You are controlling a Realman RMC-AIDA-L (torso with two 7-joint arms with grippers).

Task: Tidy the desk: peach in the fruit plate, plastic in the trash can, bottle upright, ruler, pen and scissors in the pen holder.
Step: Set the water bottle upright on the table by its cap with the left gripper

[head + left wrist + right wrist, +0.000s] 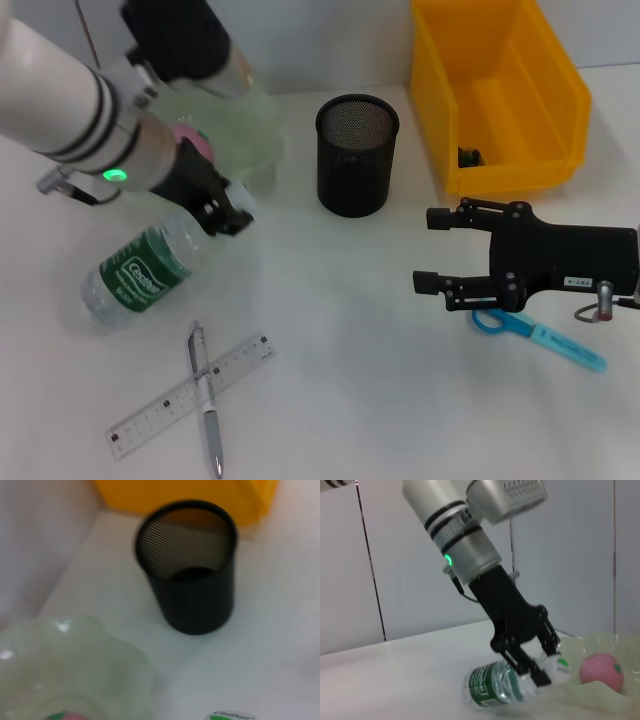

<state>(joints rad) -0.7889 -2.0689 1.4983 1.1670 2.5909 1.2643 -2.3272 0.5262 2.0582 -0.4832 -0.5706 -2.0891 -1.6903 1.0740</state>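
Nearest the lower edge of the head view, a pen lies crossed over a clear ruler at lower left of the frame, the two touching where they cross. At lower right, blue-handled scissors lie flat on the white desk, partly under the right gripper. That gripper hovers at mid-right, its two fingers spread apart and holding nothing.

At mid-left, a clear bottle with a green label lies on its side, its capped end toward the plate. The left gripper is at the bottle's neck; the right wrist view shows its fingers closed on the neck just behind the white cap, with the bottle's body resting on the desk.

Beyond the bottle, at upper left, stands the pale green fruit plate, largely hidden by the left arm. A pink peach rests in it.

At upper centre, the black mesh pen holder stands upright; the left wrist view shows nothing tall inside it. At upper right, the yellow trash can contains a small dark item, too small to identify.
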